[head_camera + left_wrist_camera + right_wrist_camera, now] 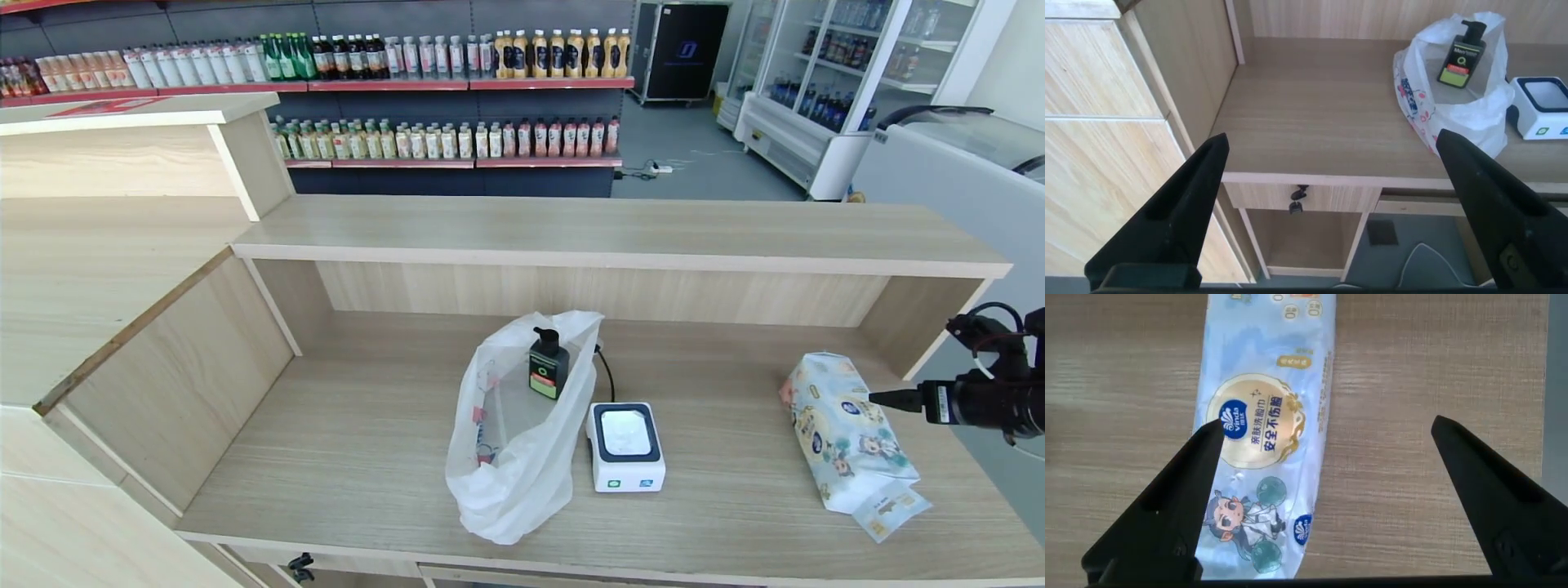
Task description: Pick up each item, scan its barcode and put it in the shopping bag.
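Note:
A white plastic shopping bag stands open at the middle of the counter, with a dark pump bottle upright inside it. A white barcode scanner sits just right of the bag. At the right lies a pale blue cartoon-printed tissue pack. My right gripper hovers open above this pack, not touching it; its arm enters from the right edge. My left gripper is open and holds nothing, high in front of the counter's front edge, left of the bag.
The wooden counter has a raised shelf behind and a side wall on the left. A drawer with a key sits under the front edge. The scanner's cable runs behind the bag. Drink shelves and fridges stand far back.

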{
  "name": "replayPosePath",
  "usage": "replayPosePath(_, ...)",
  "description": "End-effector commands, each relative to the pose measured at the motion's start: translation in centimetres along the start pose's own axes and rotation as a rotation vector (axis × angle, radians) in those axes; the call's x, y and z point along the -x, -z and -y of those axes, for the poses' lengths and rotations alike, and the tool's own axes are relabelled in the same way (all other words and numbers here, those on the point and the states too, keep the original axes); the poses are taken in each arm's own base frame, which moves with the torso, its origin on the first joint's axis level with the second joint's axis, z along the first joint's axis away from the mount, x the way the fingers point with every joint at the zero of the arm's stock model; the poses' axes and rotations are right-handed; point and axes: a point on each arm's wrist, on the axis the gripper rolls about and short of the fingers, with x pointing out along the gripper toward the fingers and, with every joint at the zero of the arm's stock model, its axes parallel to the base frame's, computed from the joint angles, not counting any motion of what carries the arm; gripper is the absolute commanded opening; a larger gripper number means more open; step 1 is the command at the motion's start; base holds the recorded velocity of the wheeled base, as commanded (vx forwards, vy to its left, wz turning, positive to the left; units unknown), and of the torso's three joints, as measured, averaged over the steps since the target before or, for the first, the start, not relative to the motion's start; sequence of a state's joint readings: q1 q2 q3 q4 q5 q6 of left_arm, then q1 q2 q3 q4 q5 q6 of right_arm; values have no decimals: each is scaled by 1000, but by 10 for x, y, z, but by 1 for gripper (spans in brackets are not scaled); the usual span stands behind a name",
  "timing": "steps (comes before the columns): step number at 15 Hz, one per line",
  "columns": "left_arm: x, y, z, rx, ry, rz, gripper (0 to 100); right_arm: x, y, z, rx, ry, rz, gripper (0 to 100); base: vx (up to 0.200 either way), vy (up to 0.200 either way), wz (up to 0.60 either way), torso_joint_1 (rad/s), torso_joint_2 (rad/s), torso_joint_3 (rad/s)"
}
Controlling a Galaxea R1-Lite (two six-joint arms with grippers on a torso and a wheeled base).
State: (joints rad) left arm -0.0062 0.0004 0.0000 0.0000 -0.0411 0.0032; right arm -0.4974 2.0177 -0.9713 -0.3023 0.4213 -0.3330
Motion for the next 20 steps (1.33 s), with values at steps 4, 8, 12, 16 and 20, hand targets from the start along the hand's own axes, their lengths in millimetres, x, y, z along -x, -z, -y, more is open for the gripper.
replayPosePath(4, 0, 0, 0, 0, 0, -1, 100, -22, 17, -6, 46, -52, -67, 100, 0, 0, 0, 0, 0, 0)
replayPosePath(8, 0, 0, 0, 0, -1, -1, 100, -36, 26, -9, 40, -98, -96, 100, 0, 0, 0, 0, 0, 0)
replayPosePath(12, 0, 0, 0, 0, 0, -1, 100, -51, 31, -14, 51, -118, -103, 100, 0, 0, 0, 0, 0, 0)
replayPosePath(16, 0, 0, 0, 0, 0, -1, 100, -56, 39, -12, 102, -126, -119, 100, 0, 0, 0, 0, 0, 0)
replayPosePath(20, 0, 0, 0, 0, -1, -1, 100, -53, 45, -2, 77, -106, -129, 100, 0, 0, 0, 0, 0, 0)
